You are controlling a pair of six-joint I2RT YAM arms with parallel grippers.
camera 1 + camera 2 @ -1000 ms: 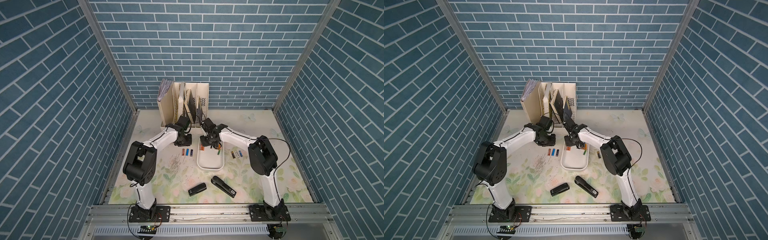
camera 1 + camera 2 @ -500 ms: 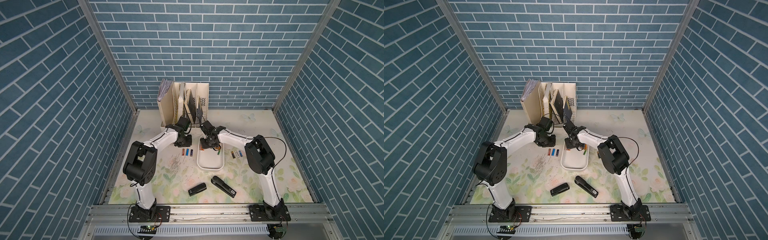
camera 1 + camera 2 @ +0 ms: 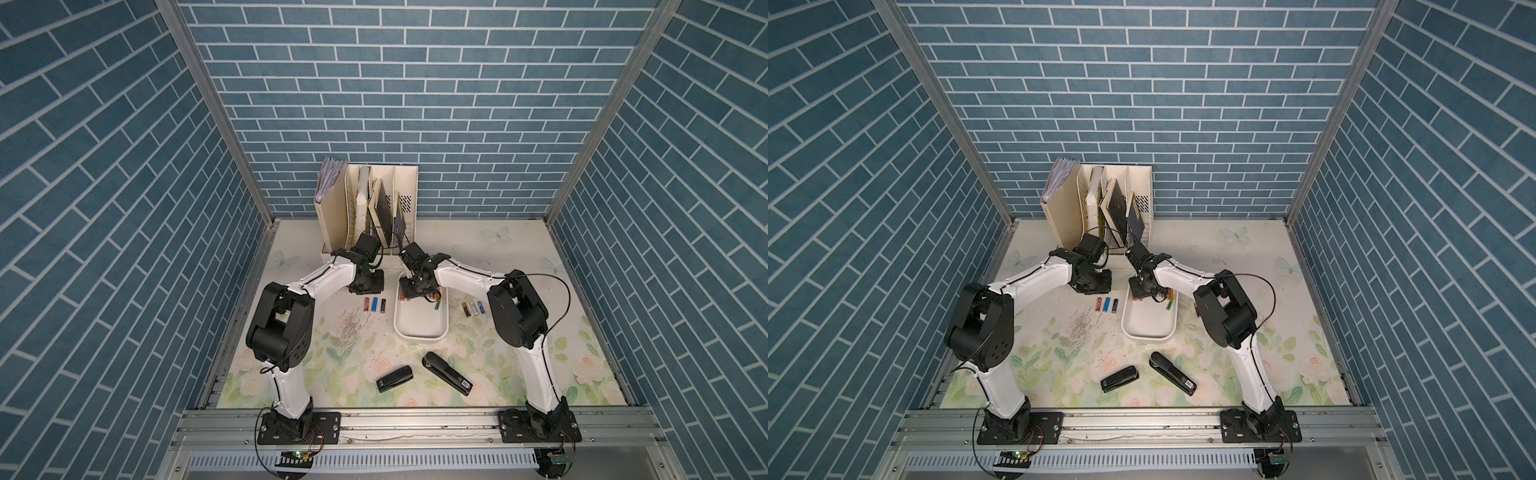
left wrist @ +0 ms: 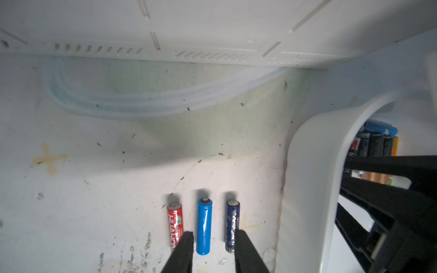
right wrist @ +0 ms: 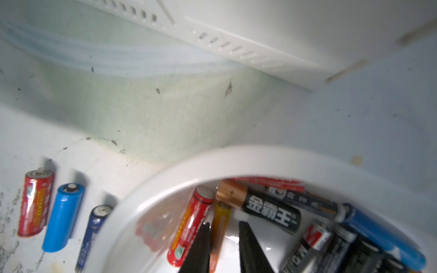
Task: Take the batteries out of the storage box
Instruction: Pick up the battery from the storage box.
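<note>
While both arms reach out over the middle of the flowery bench (image 3: pixel 291 365), two long black plastic staplers (image 3: pixel 395 378) (image 3: pixel 446 372) lie near its front edge. A little farther in is a small patch of dark worn marks on the bench top. Next to it, in the middle of the bench, sits the shallow white plastic storage box (image 3: pixel 419 334) with round corners.

Three small round batteries lie in a row on the bench just beside the box's left wall: a red battery (image 4: pixel 175 224), a bright blue battery (image 4: pixel 204 227) and a dark blue battery (image 4: pixel 233 224). The left gripper (image 4: pixel 214 232) is over the bright blue one, its two black fingers apart and not touching it. Three more batteries (image 3: pixel 473 308) lie past the box's right wall.

Many batteries (image 5: pixel 272 212) are piled at the far end of the box. The right gripper (image 5: pixel 224 223) is down in there, its fingers apart on each side of a thin yellow battery (image 5: pixel 218 227), with a gap on one side.

At the far edge stands a tall cream file holder (image 3: pixel 365 208) with books.
</note>
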